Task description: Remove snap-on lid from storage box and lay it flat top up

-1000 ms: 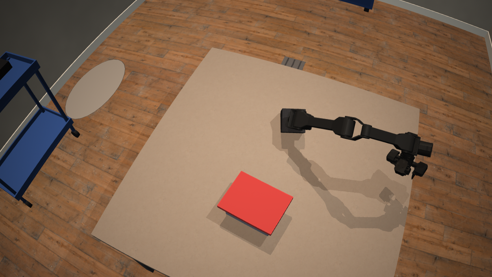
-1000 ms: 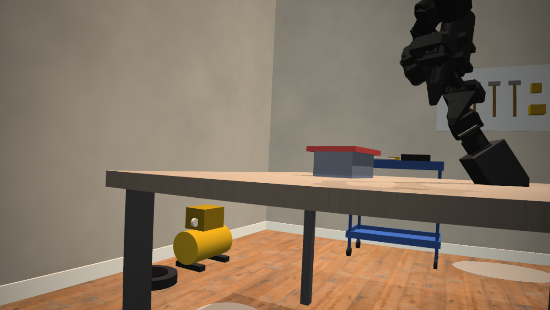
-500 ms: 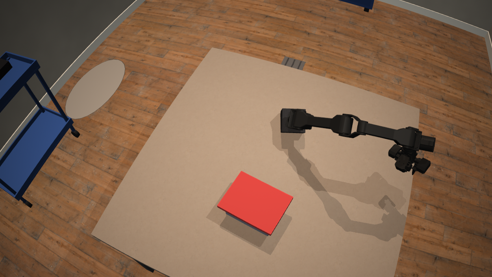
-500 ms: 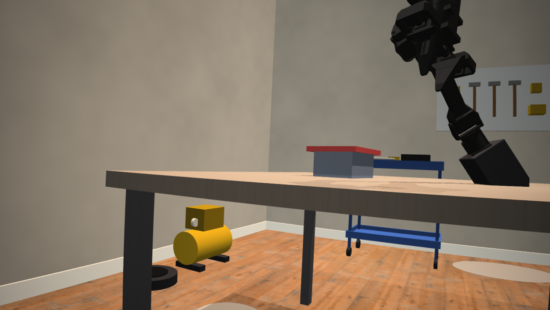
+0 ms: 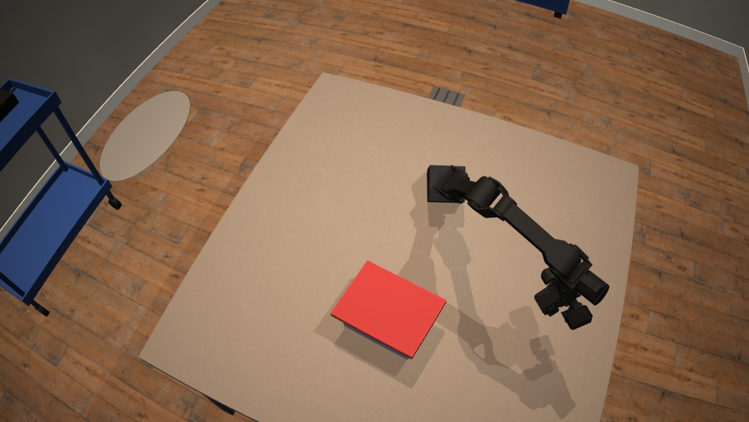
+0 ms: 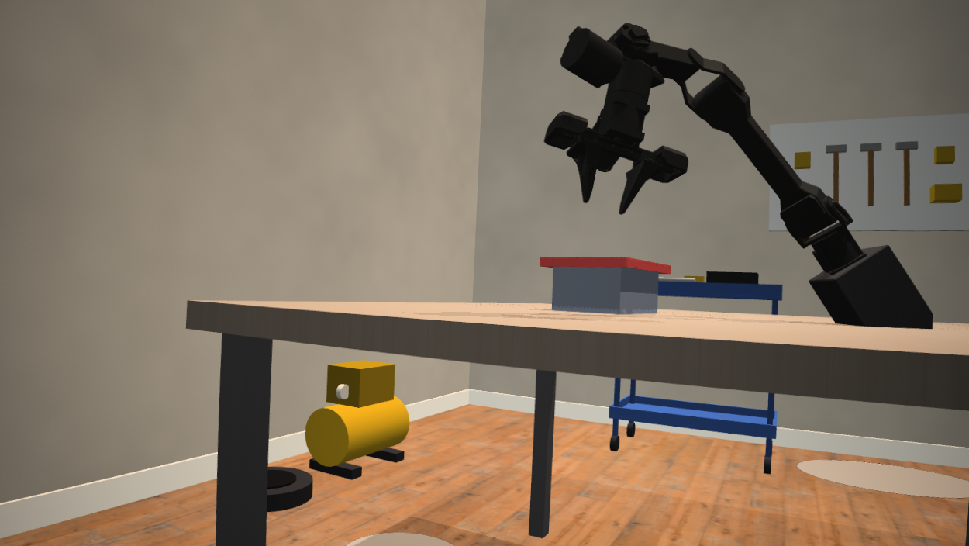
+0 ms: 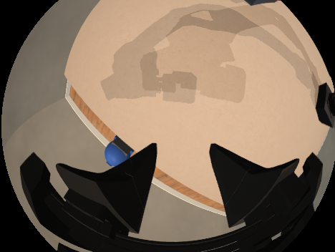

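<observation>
The red lid (image 5: 389, 307) sits flat on the grey storage box (image 6: 603, 289) near the front middle of the table. In the side view the lid (image 6: 603, 263) overhangs the box all round. My gripper (image 5: 563, 310) hangs high above the table, to the right of the box and well apart from it. Its fingers (image 6: 603, 199) point down, stand half open and hold nothing.
The arm's black base (image 5: 444, 183) stands behind the box. A blue cart (image 5: 31, 199) stands on the floor at the left. The table edge lies close to the right of my gripper. A yellow tank (image 6: 356, 420) sits on the floor beyond the table.
</observation>
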You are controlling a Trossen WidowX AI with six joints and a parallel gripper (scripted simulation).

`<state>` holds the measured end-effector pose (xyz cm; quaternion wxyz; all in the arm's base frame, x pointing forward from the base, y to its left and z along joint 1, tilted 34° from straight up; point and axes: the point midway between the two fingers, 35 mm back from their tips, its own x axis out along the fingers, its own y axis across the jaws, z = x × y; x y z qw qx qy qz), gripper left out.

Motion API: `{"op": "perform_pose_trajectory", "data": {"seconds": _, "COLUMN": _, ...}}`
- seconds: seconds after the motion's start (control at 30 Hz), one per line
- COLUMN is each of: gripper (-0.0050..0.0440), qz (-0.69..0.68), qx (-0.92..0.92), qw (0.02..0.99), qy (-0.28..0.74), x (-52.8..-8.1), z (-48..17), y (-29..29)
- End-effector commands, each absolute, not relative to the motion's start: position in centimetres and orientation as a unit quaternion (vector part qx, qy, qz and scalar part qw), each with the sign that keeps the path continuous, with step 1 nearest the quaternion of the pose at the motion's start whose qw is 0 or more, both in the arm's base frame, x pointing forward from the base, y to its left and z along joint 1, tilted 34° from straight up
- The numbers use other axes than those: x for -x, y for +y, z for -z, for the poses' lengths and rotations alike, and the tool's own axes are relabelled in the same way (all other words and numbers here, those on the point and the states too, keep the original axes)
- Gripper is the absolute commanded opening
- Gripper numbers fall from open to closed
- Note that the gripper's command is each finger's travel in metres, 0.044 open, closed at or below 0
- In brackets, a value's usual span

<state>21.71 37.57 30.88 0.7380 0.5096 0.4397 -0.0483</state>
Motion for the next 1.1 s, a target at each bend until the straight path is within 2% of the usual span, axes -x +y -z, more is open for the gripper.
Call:
{"op": "perform_pose_trajectory", "data": {"seconds": 0.0, "gripper": 0.0235, "qz": 0.044, "qx": -0.541, "qw": 0.713, "qy": 0.444, "x": -24.1, "z": -31.5, "y": 34.0}}
{"op": "perform_pose_trajectory", "data": {"seconds": 0.17, "gripper": 0.0235, "qz": 0.07, "qx": -0.604, "qw": 0.676, "qy": 0.415, "x": -27.4, "z": -32.6, "y": 26.1}}
{"op": "perform_pose_trajectory", "data": {"seconds": 0.37, "gripper": 0.0235, "qz": 0.085, "qx": -0.67, "qw": 0.638, "qy": 0.37, "x": -28.3, "z": -33.1, "y": 17.5}}
{"op": "perform_pose_trajectory", "data": {"seconds": 0.57, "gripper": 0.0235, "qz": 0.091, "qx": -0.707, "qw": 0.618, "qy": 0.331, "x": -27.9, "z": -33.0, "y": 12.6}}
{"op": "perform_pose_trajectory", "data": {"seconds": 0.77, "gripper": 0.0235, "qz": 0.088, "qx": -0.752, "qw": 0.596, "qy": 0.267, "x": -25.6, "z": -32.0, "y": 6.6}}
{"op": "perform_pose_trajectory", "data": {"seconds": 1.07, "gripper": 0.0235, "qz": 0.081, "qx": -0.785, "qw": 0.585, "qy": 0.188, "x": -22.7, "z": -30.1, "y": 2.0}}
